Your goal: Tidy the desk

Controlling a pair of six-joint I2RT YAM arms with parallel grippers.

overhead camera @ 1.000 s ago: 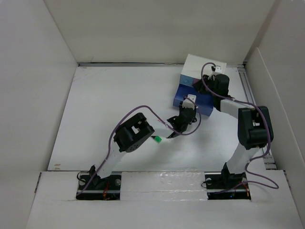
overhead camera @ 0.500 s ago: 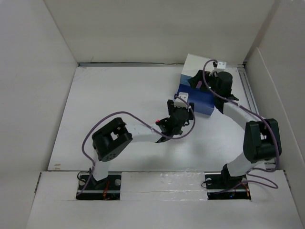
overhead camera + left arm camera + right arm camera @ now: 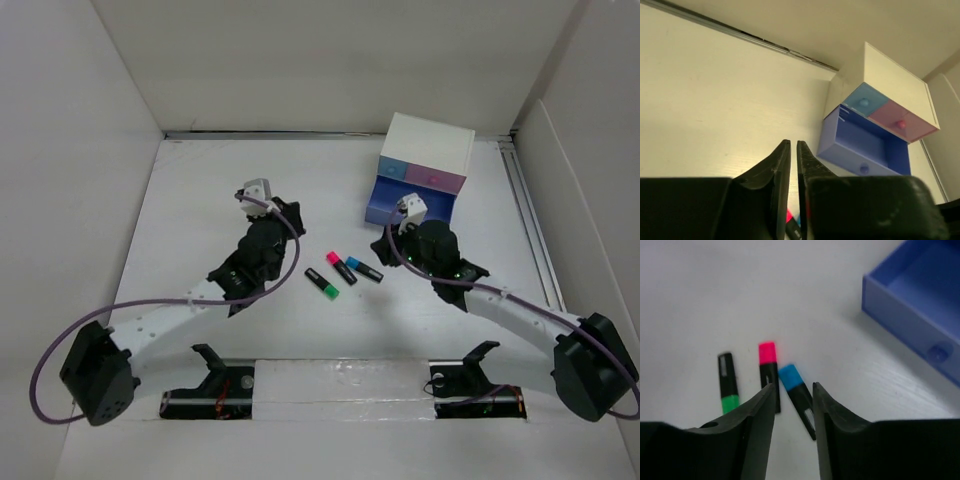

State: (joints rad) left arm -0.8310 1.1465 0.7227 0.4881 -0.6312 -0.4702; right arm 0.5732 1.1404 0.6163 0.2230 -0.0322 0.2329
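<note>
Both arms now stretched out, left gripper (image 3: pixel 793 143) off the blue drawer (image 3: pixel 386 206), at ten o'clock of the newly uncovered green marker (image 3: pixel 322 284), pink marker (image 3: pixel 341 268) and blue marker (image 3: pixel 364 270), right gripper (image 3: pixel 792 385) withdrawn from the drawer box (image 3: pixel 428 150) to its six o'clock

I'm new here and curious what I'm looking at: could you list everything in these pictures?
desk: one, white, under everything, white panels around it
drawer box: one, white with pale blue and pink drawers, far right
open drawer: one, dark blue, pulled out at the box's bottom
green highlighter: one, black body, mid-desk
pink highlighter: one, black body, beside the green
blue highlighter: one, black body, beside the pink
left arm: one, white and black
right arm: one, white and black
left pincer: one, black, shut, empty
right pincer: one, black, open, above the highlighters
</note>
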